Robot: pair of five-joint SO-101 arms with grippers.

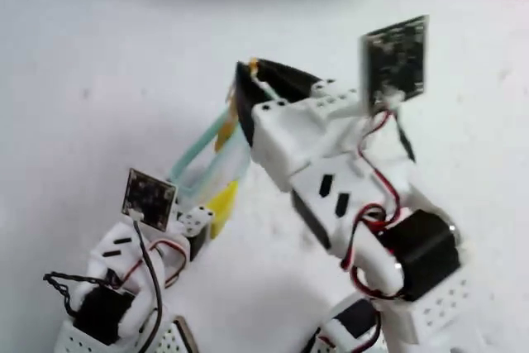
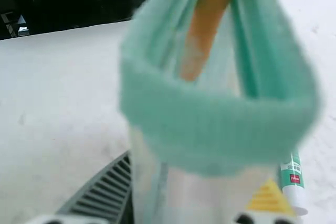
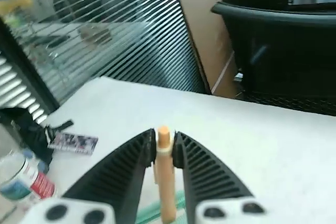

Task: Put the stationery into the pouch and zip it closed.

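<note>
— Where's the pouch [image 2: 220,129]?
— Between the two arms, mouth open, with its lower end pinched in the left hand [image 1: 216,206]. The right hand [image 3: 164,139] is clamped on an orange pen [image 3: 167,182], and the pen's lower end is inside the pouch's teal rim.
— Anything else around it?
— A white-and-green tube [image 2: 292,178] lies on the white bench [image 1: 99,55] just beside the pouch. Farther off there's a bottle [image 3: 21,179] with a red label and a small printed card [image 3: 73,142]. Window blinds [image 3: 131,40] and a black chair [image 3: 283,40] stand behind.
— Can you read the labels?
— No, the print's too blurred.
</note>
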